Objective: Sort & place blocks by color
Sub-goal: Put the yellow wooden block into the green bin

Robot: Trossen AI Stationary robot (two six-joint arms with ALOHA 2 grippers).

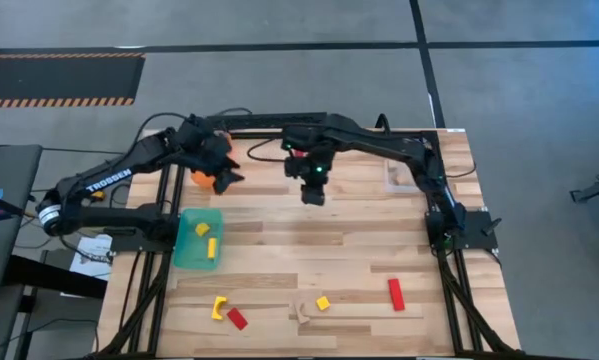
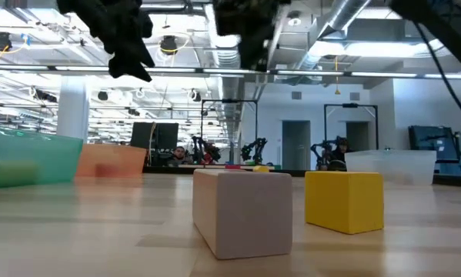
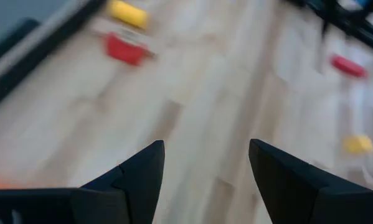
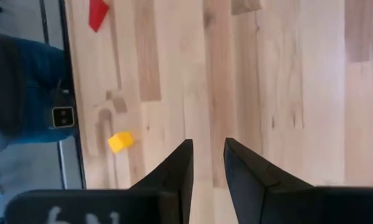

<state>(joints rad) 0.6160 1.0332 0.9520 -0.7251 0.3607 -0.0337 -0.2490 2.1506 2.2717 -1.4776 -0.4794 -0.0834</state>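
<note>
Loose blocks lie near the table's front edge: a yellow block [image 1: 218,307], a red block [image 1: 237,318], a pale wood block [image 1: 301,310], a yellow cube [image 1: 323,302] and a red bar [image 1: 396,293]. The low view shows the wood block [image 2: 242,211] and the yellow cube [image 2: 344,200] up close. Two yellow blocks [image 1: 207,238] lie in the teal bin [image 1: 184,250]. My left gripper [image 1: 222,172] hangs open above the orange bin [image 1: 199,179]. My right gripper [image 1: 314,192] hangs high over the middle of the far half, its fingers [image 4: 174,168] a narrow gap apart with nothing between.
A clear bin [image 1: 399,178] stands at the far right, under my right arm. The teal and orange bins stand along the left edge. Bare wood lies between the bins and the loose blocks. Beyond the near edge, a small camera [image 4: 63,116] shows in the right wrist view.
</note>
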